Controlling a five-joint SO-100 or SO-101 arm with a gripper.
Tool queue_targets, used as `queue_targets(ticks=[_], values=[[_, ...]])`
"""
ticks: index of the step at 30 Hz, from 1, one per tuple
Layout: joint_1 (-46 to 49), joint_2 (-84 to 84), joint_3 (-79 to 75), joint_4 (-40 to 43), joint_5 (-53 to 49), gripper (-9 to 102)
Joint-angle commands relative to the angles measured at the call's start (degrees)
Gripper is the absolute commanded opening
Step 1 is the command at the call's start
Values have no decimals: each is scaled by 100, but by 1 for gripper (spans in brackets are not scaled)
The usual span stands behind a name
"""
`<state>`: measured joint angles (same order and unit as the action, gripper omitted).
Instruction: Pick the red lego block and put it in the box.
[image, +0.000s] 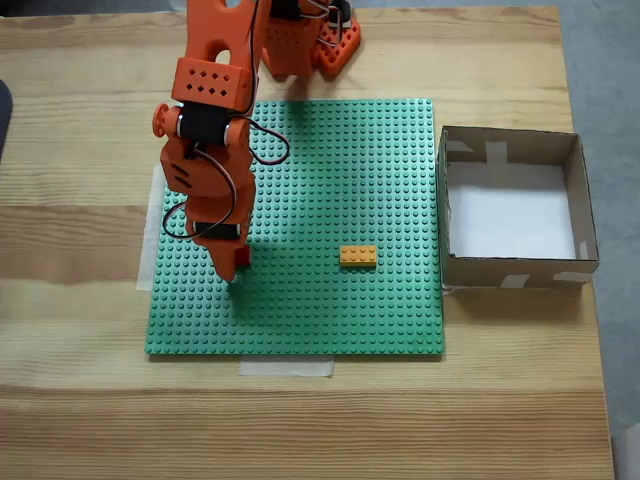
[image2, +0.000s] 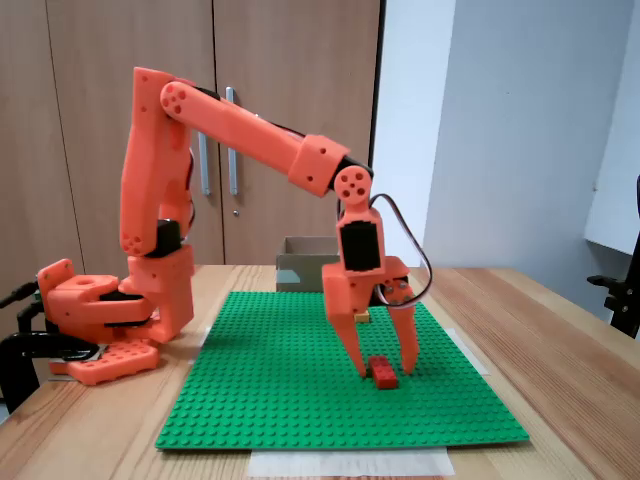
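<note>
The red lego block (image2: 383, 371) lies flat at lower centre of one fixed view; in the other only a red sliver (image: 243, 257) shows, left of centre. The box (image: 582, 215), a square brown cardboard tray with low walls, white floor and pale tape patches, sits open at the right edge.

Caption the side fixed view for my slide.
Orange arm's open tool straddles the red lego block on the green baseplate.

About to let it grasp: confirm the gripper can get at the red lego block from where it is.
Probably yes. The gripper hangs open with its fingers either side of the red lego block on the green baseplate, nothing between them; the orange-yellow brick lies well clear.
</note>
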<state>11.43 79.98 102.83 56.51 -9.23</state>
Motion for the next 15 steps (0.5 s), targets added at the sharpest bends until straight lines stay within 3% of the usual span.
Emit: queue_targets(ticks=[1,15], values=[[-123,26,-158,114,-70,21],[-79,26,-149,62,-211,15]])
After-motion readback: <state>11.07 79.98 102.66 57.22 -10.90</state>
